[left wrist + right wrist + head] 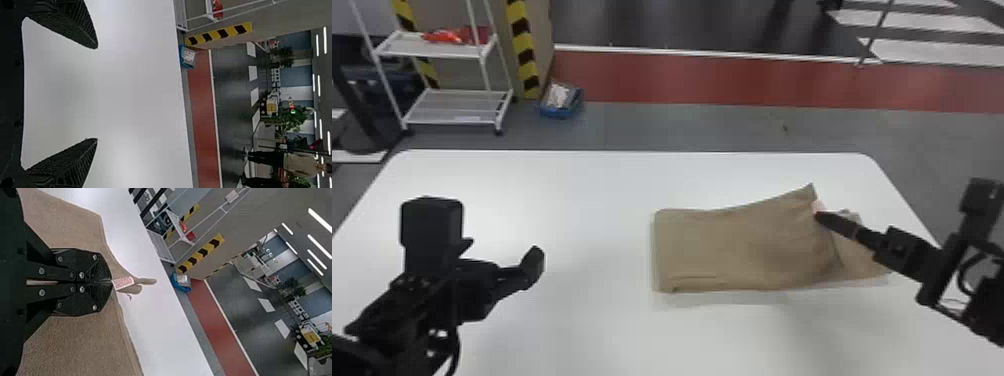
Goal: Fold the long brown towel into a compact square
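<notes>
Head view: nearest, the left gripper [499, 250] is positioned over the left part of the white table [592, 190]. In the left wrist view its two fingers [74, 27] are spread wide, with bare tabletop between them.

The right gripper [817, 216] reaches in from the right side, with its fingertips at the raised part of the brown towel [732, 245]. In the right wrist view its fingers [88, 268] are pressed together, pinching the towel's edge. A small white tag [123, 282] with red print sticks out at the fingertips, and two narrow ends of cloth protrude just beyond it.

The towel lies on the right half of the table, already folded into a long, layered shape. Its left end lies flat; toward the right, the upper layer lifts to a peaked corner just beside the gripper. More cloth extends under and past that corner to the right, though the arm partly covers it and the layers there cannot be counted with certainty.

Beyond the table's far edge, a blue box [561, 111] stands on the grey floor. Left of it is a white two-tier cart [452, 120] with red-orange items [444, 36] on its upper shelf, near yellow-and-black striped posts [522, 45]. A red floor strip [732, 80] runs behind.
</notes>
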`<state>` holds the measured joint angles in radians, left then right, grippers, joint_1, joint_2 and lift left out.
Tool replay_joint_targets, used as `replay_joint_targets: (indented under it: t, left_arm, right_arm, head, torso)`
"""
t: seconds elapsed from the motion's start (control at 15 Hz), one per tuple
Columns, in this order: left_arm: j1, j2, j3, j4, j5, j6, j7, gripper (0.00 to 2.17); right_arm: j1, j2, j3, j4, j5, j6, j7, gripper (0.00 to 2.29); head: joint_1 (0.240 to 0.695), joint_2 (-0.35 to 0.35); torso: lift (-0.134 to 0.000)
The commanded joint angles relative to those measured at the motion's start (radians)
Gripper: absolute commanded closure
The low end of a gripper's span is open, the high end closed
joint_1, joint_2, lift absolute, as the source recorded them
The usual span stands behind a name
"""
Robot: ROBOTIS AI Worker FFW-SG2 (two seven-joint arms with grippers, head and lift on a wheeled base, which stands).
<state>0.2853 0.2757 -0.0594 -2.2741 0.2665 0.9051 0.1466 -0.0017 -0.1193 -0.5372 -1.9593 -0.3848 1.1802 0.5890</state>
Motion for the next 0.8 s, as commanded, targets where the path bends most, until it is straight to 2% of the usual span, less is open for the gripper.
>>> replay_joint_targets:
  t: [0.0, 0.13, 0.33, 0.47, 0.6, 0.73]
  left_arm:
    - [-0.002, -0.003, -0.014, 0.001, -0.013, 0.002, 0.002, 0.03]
    - [0.000, -0.001, -0.014, 0.001, -0.015, 0.002, 0.004, 0.03]
    - [0.002, 0.002, -0.014, 0.001, -0.015, 0.002, 0.005, 0.04]
    - [0.002, 0.000, -0.016, 0.001, -0.013, 0.002, 0.004, 0.04]
    - [0.003, -0.001, -0.019, 0.001, -0.015, 0.002, 0.005, 0.04]
    - [0.003, -0.003, -0.025, 0.008, -0.018, -0.001, 0.004, 0.04]
  right_arm:
    - [0.008, 0.000, 0.028, 0.048, 0.024, -0.079, 0.002, 1.12]
    - [0.002, -0.003, 0.028, 0.043, 0.023, -0.076, 0.000, 1.12]
    - [-0.026, -0.017, -0.027, -0.010, -0.017, 0.013, 0.000, 1.12]
    - [-0.073, -0.054, -0.086, -0.007, -0.051, 0.049, -0.003, 1.12]
    - [-0.084, -0.091, -0.104, 0.048, -0.029, 0.052, -0.002, 1.12]
    - [-0.070, -0.097, -0.081, 0.123, 0.001, -0.009, 0.009, 1.12]
  head:
    - [0.695, -0.118]
    - [0.695, -0.121]
    - [0.695, -0.124]
    - [0.695, -0.131]
    - [0.695, -0.152]
    - [0.695, -0.193]
  torso:
    - [-0.125]
    - [-0.125]
    - [-0.125]
    - [-0.125]
    - [-0.125]
    - [-0.125]
